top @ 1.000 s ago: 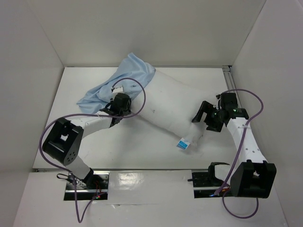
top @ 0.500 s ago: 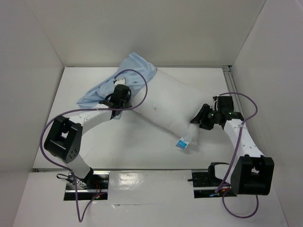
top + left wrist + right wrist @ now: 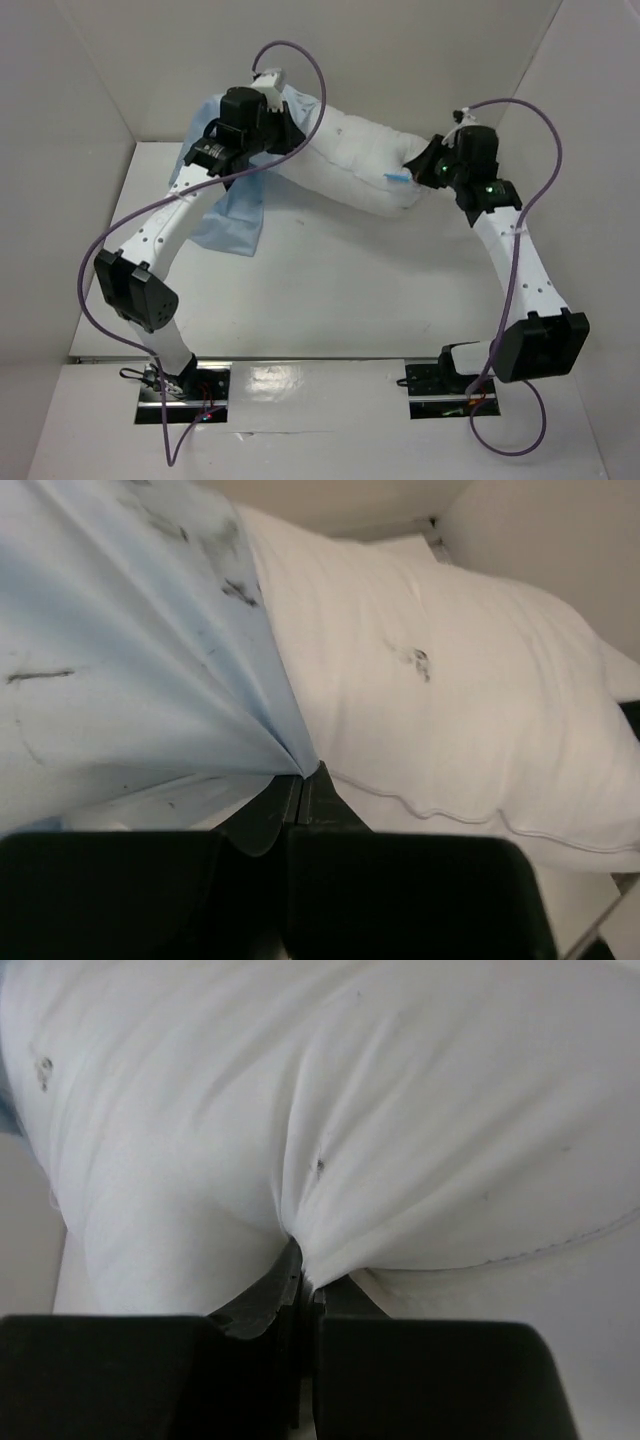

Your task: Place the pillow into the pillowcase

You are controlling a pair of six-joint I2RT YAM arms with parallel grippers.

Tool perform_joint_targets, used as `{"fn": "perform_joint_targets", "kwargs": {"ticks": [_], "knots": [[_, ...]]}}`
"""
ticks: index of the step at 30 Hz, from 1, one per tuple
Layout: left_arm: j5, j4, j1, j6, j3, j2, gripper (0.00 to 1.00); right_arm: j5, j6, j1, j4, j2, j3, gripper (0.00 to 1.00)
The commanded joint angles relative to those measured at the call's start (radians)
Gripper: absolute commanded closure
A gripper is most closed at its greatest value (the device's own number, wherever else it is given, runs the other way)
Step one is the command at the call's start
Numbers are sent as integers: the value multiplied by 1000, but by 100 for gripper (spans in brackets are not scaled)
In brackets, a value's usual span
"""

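Note:
The plump white pillow (image 3: 350,165) hangs lifted at the back of the table, its small blue tag (image 3: 397,178) near its right end. My right gripper (image 3: 418,166) is shut on a pinch of the pillow's white cloth (image 3: 350,1110), with the fabric bunched between the fingertips of the gripper (image 3: 303,1268). My left gripper (image 3: 278,130) is raised at the pillow's left end, shut on a fold of the light blue pillowcase (image 3: 232,215), which droops down to the table. In the left wrist view the pillowcase (image 3: 130,660) fans out from the gripper (image 3: 303,774) beside the pillow (image 3: 450,710).
White walls enclose the table at the back and on both sides (image 3: 70,110). A metal rail (image 3: 487,165) runs along the right wall behind the right arm. Purple cables (image 3: 300,60) loop above both wrists.
Both grippers have shut, the left on the pillowcase and the right on the pillow. Both arms have risen and swung toward the back wall, lifting the pillow and pillowcase off the table.

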Motion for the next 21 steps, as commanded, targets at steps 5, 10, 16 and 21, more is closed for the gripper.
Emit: {"fn": "perform_joint_targets", "kwargs": {"ticks": [5,10,16,21], "knots": [[312,76,-65,-76,-513,-207,100,116,57,266,113,-41,-417,100],[351,53,-34,-84,-526,-262,100,129,91,266,134,-96,-561,100],[351,3,-13,-75,-241,-150,100,139,100,194,166,-66,-407,100],[438,-83,-13,-104,146,61,100,114,40,132,119,-12,-12,100]]}}
